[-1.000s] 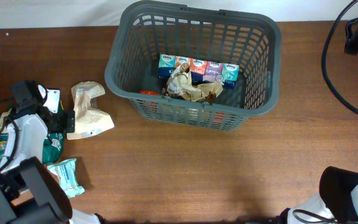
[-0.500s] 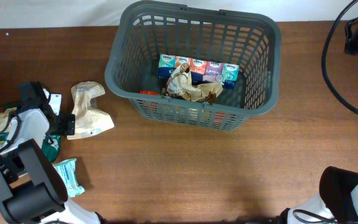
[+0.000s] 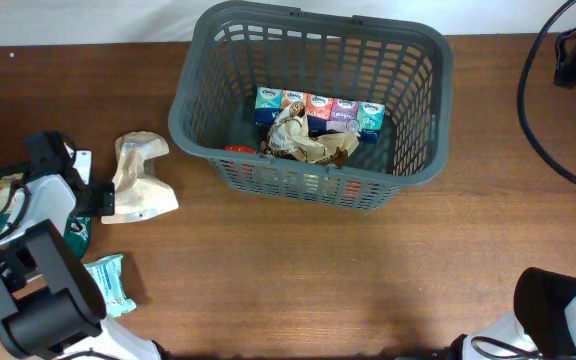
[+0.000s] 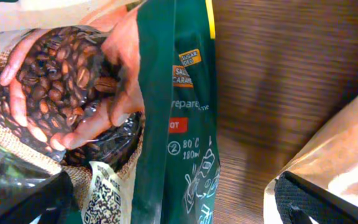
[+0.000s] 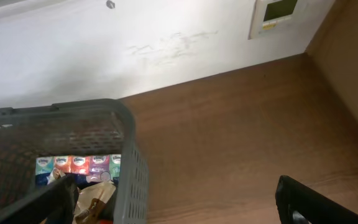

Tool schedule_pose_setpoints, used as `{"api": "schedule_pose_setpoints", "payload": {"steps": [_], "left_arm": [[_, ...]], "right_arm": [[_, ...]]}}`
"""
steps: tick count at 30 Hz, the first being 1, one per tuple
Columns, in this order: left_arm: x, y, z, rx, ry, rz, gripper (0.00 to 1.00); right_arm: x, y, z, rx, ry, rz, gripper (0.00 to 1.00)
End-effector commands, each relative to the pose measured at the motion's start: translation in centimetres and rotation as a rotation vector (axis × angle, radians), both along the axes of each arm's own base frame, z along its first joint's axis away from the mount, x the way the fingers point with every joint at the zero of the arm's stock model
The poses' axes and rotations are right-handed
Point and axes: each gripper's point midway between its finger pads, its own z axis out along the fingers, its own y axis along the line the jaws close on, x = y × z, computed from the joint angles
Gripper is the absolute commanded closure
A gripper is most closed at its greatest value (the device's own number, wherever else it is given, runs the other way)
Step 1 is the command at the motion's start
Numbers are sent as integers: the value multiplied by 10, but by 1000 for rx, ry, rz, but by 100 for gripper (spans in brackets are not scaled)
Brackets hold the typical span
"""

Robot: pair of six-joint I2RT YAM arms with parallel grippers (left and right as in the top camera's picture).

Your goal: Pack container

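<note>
Left wrist view: left pincer hung spread over a green pack, likely meant for the basket; right pincer gaped too.

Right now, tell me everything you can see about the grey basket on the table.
The basket is dark grey plastic, rectangular with rounded corners, slotted lattice walls and a thick rim. It stands upright on the wooden table, toward the far edge. Inside lie a row of five small colourful packs, a crumpled beige packet in front of them, and something red at the near-left corner, mostly hidden.
</note>
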Motion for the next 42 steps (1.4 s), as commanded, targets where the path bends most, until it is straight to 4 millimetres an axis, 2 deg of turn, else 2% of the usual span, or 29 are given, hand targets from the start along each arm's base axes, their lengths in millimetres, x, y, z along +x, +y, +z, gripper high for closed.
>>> {"api": "schedule_pose_setpoints", "payload": {"steps": [1, 6, 17, 22, 27, 31, 32, 33, 35, 36, 37, 42], "left_arm": [[-26, 3, -33, -90, 64, 83, 1], [-32, 9, -33, -92, 66, 105, 1], [-33, 8, -33, -101, 61, 136, 1], [-36, 6, -34, -107, 76, 135, 9], [-38, 5, -34, -111, 83, 137, 11], [-38, 5, -34, -112, 86, 136, 23], [-39, 4, -35, -114, 89, 136, 31], [-39, 4, -35, -115, 91, 136, 41], [-39, 4, -35, -115, 92, 136, 67], [-40, 4, -35, -115, 93, 136, 87], [-40, 4, -35, -116, 94, 136, 99], [-44, 1, -36, -125, 114, 133, 98]], "right_arm": [[1, -1, -4, 7, 13, 3, 1], [1, -1, -4, 7, 13, 3, 1], [1, -1, -4, 7, 13, 3, 1], [1, -1, -4, 7, 13, 3, 1], [1, -1, -4, 7, 13, 3, 1], [1, -1, -4, 7, 13, 3, 1], [1, -1, -4, 7, 13, 3, 1], [1, -1, -4, 7, 13, 3, 1], [1, -1, -4, 7, 13, 3, 1], [1, -1, -4, 7, 13, 3, 1], [1, -1, -4, 7, 13, 3, 1], [1, -1, -4, 8, 13, 3, 1]]}}
